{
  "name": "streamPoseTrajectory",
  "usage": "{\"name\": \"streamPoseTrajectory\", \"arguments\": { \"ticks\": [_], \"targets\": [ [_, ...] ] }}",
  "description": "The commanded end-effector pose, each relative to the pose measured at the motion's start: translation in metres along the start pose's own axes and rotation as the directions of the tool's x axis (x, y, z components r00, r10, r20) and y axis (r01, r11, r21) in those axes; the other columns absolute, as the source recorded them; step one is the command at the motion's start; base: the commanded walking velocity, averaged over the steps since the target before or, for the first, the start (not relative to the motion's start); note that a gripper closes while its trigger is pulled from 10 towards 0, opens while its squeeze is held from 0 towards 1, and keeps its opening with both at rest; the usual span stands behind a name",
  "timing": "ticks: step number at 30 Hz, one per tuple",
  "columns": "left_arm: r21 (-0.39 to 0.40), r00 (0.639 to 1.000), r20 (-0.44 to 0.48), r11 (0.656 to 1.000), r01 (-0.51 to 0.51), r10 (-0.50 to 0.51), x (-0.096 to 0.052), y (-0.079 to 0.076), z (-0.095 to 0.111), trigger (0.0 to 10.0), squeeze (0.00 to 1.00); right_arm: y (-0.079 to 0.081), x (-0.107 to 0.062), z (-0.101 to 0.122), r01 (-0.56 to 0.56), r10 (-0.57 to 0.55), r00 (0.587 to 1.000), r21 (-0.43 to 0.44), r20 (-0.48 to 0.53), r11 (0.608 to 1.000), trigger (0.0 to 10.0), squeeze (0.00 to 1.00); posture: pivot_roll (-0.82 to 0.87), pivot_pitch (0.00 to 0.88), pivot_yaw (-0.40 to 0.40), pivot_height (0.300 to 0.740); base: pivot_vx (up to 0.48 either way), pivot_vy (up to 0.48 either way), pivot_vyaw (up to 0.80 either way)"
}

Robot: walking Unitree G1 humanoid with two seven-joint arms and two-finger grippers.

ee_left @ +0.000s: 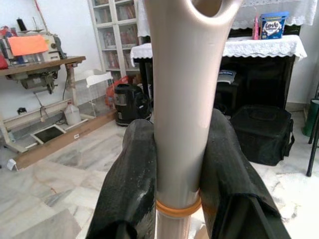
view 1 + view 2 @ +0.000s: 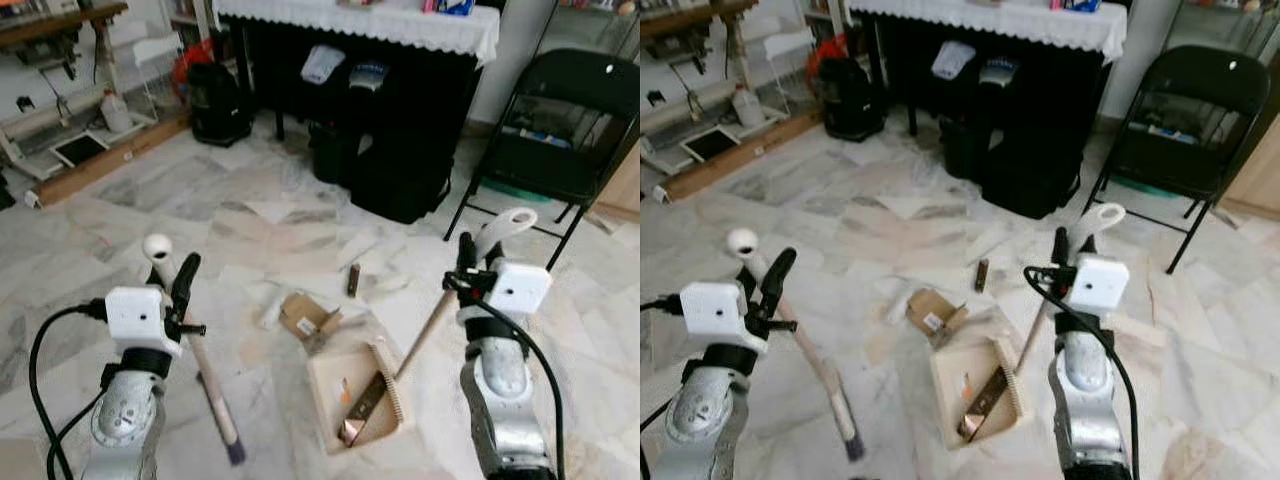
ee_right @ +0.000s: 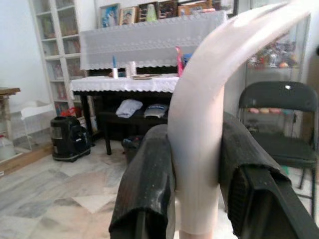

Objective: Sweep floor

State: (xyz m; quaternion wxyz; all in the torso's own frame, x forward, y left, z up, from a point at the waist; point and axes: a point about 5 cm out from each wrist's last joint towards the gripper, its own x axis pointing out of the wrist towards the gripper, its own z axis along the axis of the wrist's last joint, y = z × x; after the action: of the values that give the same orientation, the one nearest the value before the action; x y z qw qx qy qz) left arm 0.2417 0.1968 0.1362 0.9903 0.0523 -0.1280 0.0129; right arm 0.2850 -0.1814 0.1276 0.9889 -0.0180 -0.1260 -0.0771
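The floor (image 2: 250, 215) still has a cardboard scrap (image 2: 305, 316) and bits lying by the dustpan (image 2: 352, 395), which already holds some, while the left gripper (image 2: 172, 285) fingers squeeze the broom (image 2: 205, 375) handle and the right gripper (image 2: 478, 262) fingers squeeze the dustpan's handle, with a folding chair (image 2: 555, 140) nearby.

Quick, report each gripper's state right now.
Left gripper: jaws closed on the broom handle.
Right gripper: jaws closed on the dustpan handle.
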Motion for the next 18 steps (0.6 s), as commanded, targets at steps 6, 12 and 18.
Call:
{"name": "streamPoseTrajectory", "arguments": {
  "ticks": [6,12,18],
  "targets": [
    [0.016,0.998,0.063,1.000,0.021,-0.022,0.002,-0.007,0.009,10.0,0.00,-0.019,-0.003,0.001,0.042,-0.041,0.999,-0.081,0.011,0.996,10.0,0.00,-0.05,0.000,0.016,0.740,0.000,0.000,0.00],
    [0.019,0.999,0.050,1.000,-0.011,0.010,0.001,0.001,0.005,10.0,0.00,-0.021,-0.006,0.000,0.050,-0.051,0.999,-0.075,-0.012,0.996,10.0,0.00,-0.06,0.000,0.019,0.740,0.000,0.000,0.00],
    [0.023,0.999,0.042,1.000,-0.005,0.004,0.000,0.001,0.002,10.0,0.00,-0.020,-0.011,-0.003,0.057,-0.059,0.998,-0.071,-0.021,0.996,10.0,0.00,-0.08,0.000,0.024,0.740,0.000,0.000,0.58]
  ]
}}
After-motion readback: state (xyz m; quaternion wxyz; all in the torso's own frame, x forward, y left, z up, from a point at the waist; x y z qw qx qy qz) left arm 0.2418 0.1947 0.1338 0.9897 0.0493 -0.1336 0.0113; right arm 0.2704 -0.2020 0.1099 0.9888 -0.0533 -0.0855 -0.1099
